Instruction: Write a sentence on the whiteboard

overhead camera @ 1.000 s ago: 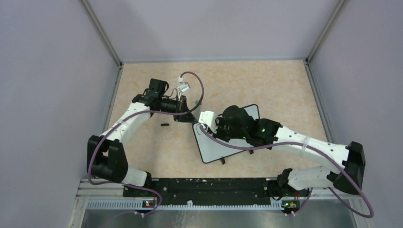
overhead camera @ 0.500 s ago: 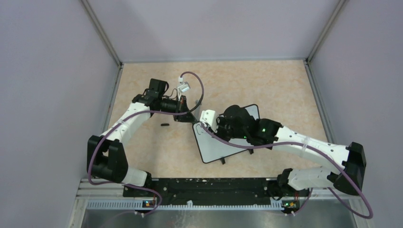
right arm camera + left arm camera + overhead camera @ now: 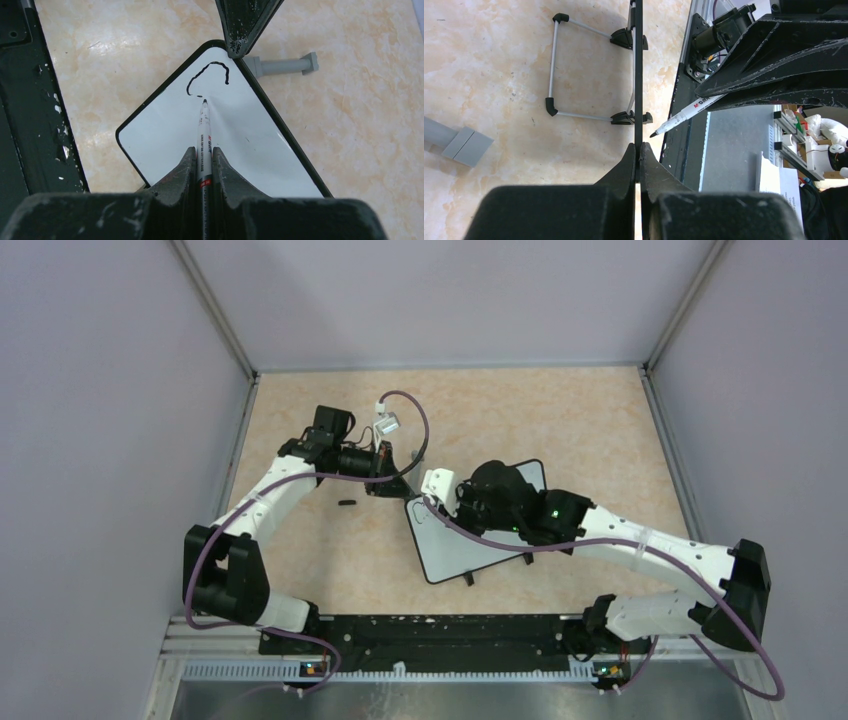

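2 hands are at work here, both clamped. My right hand [image 3: 203,152] has its fingers pressed together on a white marker [image 3: 204,125], which runs straight out between them with its black tip forward. That tip points at the upper part of the whiteboard [image 3: 240,150], just below the start of the sentence [image 3: 216,63]: 1 curved black stroke shaped like an open arch, with 1 short dash beside the tip. From my left wrist camera, a narrow gap shows between the tip and the board's face.

My left hand [image 3: 639,150] pinches the board's thin black rim near a top corner, fingers squeezed onto the edge, so the board appears edge-on in that view. Behind it, a grey wire stand [image 3: 552,65] with black corner pieces rests on the counter [image 3: 489,75].

From above, the board sits near the middle of the beige marbled counter, turned at an angle, between my 2 arms. A small dark object [image 3: 347,503] lies on the counter left of the board; I cannot tell what it is. A grey bar [image 3: 282,66] lies just beside the board's far corner.
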Available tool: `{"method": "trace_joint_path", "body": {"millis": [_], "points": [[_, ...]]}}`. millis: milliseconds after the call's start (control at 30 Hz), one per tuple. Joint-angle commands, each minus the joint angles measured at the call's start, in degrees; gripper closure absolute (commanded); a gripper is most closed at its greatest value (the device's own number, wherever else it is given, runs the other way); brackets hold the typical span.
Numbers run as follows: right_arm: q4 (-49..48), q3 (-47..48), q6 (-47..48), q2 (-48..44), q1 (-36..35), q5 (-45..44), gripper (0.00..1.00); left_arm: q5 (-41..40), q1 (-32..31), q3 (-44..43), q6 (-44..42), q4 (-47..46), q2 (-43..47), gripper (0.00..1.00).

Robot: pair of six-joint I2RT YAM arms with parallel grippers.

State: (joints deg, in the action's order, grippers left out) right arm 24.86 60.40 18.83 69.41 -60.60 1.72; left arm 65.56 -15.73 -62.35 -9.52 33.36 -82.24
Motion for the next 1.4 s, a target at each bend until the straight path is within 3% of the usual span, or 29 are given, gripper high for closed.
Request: {"method": "trace_joint_path", "body": {"millis": [0,367,1367], "points": [[-2.6,-0.2,-1.0,-0.9,0.5,-1.5,1.0,0.7,-0.3,0.8,-0.1,0.0,1.4,1.0],[-3.8,0.3,-1.2,0.0,0.6,-4.8,1.0,0.9,-0.3,0.6,0.1,0.0,1.2,1.0],[0.5,-1.4,0.0,0.8,0.6,0.1,1.0,0.5,-0.3,0.7,-0.1,0.1,1.0,1.0]]}}
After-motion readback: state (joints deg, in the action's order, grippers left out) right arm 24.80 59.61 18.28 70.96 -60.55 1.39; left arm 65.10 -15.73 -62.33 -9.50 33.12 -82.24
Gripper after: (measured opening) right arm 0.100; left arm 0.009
